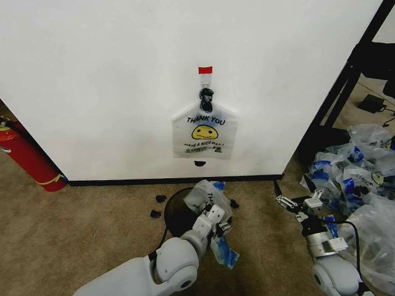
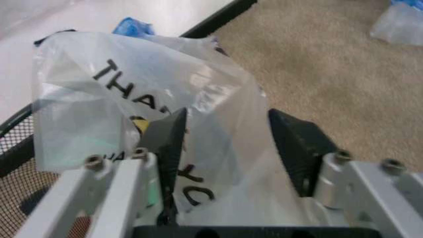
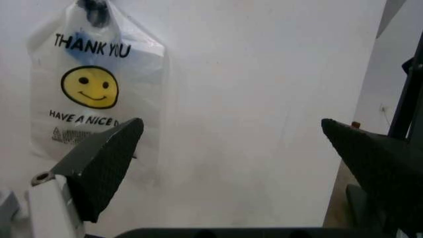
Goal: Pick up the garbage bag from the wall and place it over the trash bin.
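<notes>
Here, taking the trash bin [image 1: 174, 213] as the marker, one red fire extinguisher [image 1: 28, 157] is leaning far to its left against the wall [image 1: 111, 80], by the black baseboard. The bin itself is standing on the tan carpet [image 1: 92, 240] just in front of that wall, its dark mesh inside showing. One garbage bag [image 1: 213, 213] is lying over the bin's right rim, crumpled, with blue patches trailing down beside it. The left gripper [image 1: 216, 223] is reaching over that same side; in the left wrist view its fingers [image 2: 168, 141] are standing partly apart with the bag's [image 2: 152, 114] thin plastic draped between them. Above the bin, a second flat white bag [image 1: 204, 131] with a yellow smiley is hanging on the wall under one red tape mark [image 1: 205, 69]. Right of the bin, the right gripper [image 1: 299, 203] is hovering wide open and empty. Farther right, a heap of clear bags [image 1: 361, 169] is lying on the carpet.
</notes>
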`<state>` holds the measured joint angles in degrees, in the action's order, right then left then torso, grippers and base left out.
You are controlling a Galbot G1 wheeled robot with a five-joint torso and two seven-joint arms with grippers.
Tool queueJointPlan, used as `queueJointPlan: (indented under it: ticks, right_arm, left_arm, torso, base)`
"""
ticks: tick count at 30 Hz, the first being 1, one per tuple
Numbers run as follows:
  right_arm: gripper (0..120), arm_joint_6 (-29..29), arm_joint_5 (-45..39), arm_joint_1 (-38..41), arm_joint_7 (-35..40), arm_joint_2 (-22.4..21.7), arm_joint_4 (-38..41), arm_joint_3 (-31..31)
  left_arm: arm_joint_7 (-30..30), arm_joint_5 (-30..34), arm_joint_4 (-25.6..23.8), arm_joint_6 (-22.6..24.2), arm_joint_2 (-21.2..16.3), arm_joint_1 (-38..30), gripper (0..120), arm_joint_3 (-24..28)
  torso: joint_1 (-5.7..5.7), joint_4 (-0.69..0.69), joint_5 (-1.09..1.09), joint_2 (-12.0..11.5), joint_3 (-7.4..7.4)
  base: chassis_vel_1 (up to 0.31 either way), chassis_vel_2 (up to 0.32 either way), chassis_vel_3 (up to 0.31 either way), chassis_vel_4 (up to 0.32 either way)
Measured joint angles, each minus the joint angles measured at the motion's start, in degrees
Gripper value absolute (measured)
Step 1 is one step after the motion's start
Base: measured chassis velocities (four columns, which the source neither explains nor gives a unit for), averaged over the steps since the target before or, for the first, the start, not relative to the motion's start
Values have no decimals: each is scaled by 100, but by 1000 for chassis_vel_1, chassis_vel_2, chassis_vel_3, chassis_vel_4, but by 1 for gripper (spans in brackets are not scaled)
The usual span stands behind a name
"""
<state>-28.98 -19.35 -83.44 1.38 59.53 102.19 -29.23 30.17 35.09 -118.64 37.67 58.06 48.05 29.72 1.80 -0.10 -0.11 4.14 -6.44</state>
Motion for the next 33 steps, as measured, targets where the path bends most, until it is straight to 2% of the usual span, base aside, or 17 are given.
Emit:
queueJointPlan:
  ticks: [2, 9, 12, 19, 21, 33]
  right_arm:
    - [100, 2, 5, -7, 0, 6, 14, 0]
    - [100, -62, 44, -179, 0, 83, 68, -82]
    - [100, -100, 44, -227, -1, 88, 77, -122]
    - [100, -152, 43, -265, -1, 100, 93, -166]
    - [100, -154, 44, -263, -1, 105, 93, -162]
    - [100, -107, -2, -122, -1, 87, -87, -20]
  left_arm:
    - [0, 0, -19, 20, 0, 8, 41, 4]
    - [-2, -95, 109, 79, 130, -42, 12, 200]
    - [2, -119, 168, 105, 180, -82, 8, 277]
    - [26, -190, 251, 121, 198, -158, 7, 311]
    - [28, -191, 261, 118, 184, -158, 0, 289]
    - [68, -80, 164, -48, 170, 144, 0, -44]
  torso:
    - [0, 0, 0, 0, 0]
    - [0, 0, 0, 0, 0]
    - [-1, 0, 0, 0, 0]
    - [-1, 1, 0, 0, 0]
    - [-1, 1, 1, 0, 0]
    - [-1, 0, 0, 0, 0]
  base:
    - [0, 0, 0, 0]
    - [0, 0, 0, 0]
    - [0, 0, 0, 0]
    - [0, 0, 0, 0]
    - [0, 0, 0, 0]
    - [0, 0, 0, 0]
